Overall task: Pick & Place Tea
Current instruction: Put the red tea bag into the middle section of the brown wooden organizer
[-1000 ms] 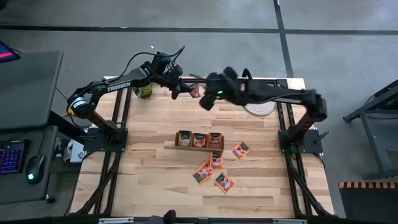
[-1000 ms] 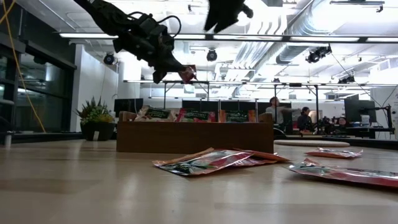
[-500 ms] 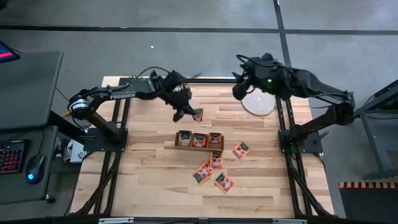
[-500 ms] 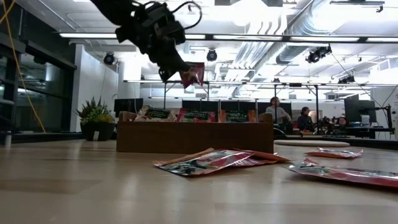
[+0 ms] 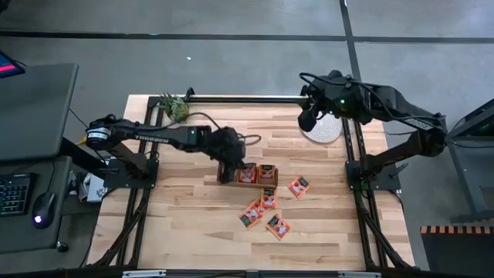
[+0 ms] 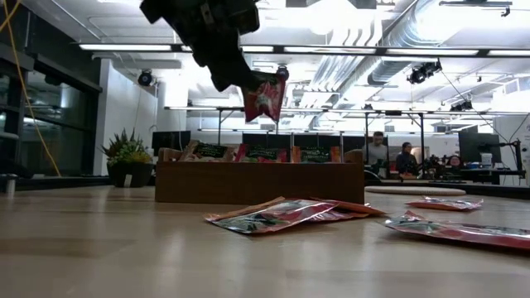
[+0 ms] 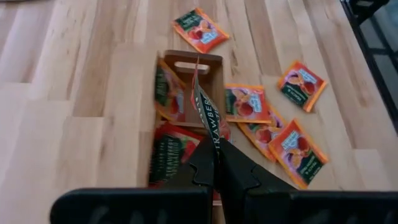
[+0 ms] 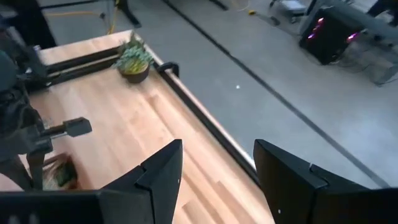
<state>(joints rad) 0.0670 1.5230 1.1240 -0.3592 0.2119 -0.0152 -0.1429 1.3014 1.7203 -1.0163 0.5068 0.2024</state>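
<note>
You are working in an open-plan robotics lab or tech office, not a home: behind the wooden table (image 6: 124, 248) the low view shows exposed ceiling ducts (image 6: 364, 50), long strip lights (image 6: 397, 51) and rows of desks with monitors (image 6: 476, 147), where two people (image 6: 389, 155) sit. Left of the table, the high view gives you a desk with a backlit keyboard (image 5: 15, 197) and a mouse (image 5: 42, 208). Around the table lies bare grey concrete floor (image 5: 231, 17) marked with dark lines.
</note>
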